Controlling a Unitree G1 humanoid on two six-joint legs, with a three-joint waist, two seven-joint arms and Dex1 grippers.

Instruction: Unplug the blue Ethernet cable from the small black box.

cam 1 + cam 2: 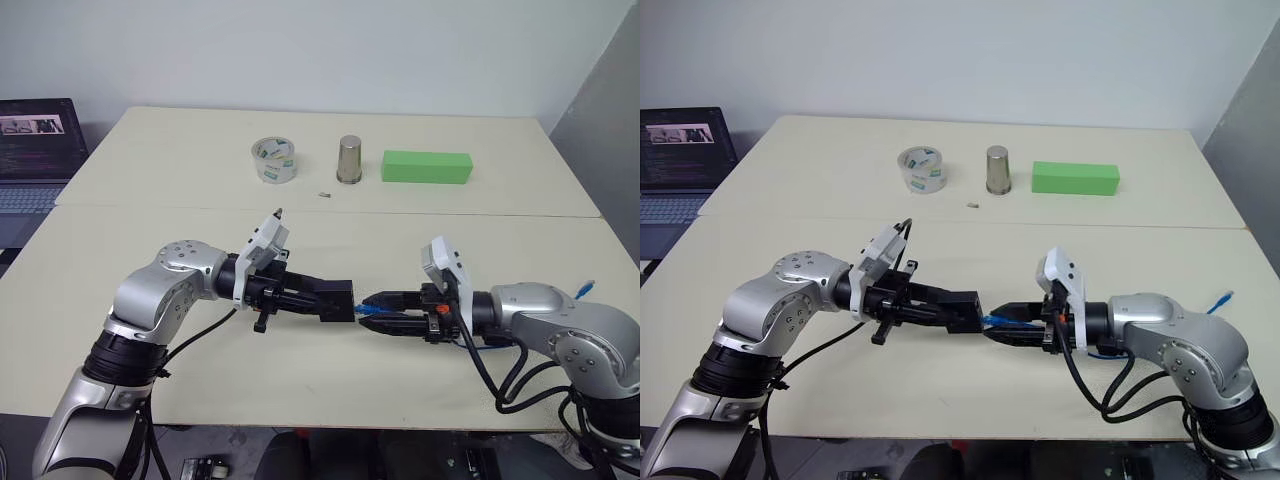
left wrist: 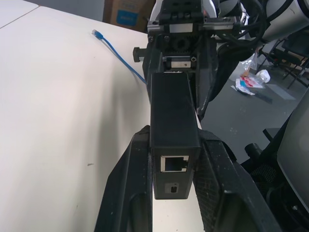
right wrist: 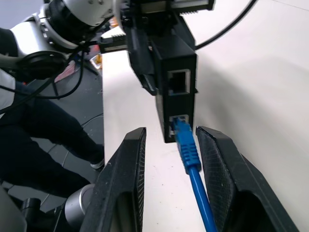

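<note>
Both arms reach inward above the table, the left gripper [image 1: 330, 298] pointing toward three o'clock with its fingers clamped together on what it holds, the right gripper [image 1: 372, 311] pointing toward nine o'clock, fingers parted.

I see two pale cream tables [image 1: 150, 390] pushed together, seam running across, under even light against a plain white wall [image 1: 300, 50]. A grey panel [image 1: 610, 130] stands at right. An open laptop [image 1: 35, 150] sits on a side surface at left.
</note>
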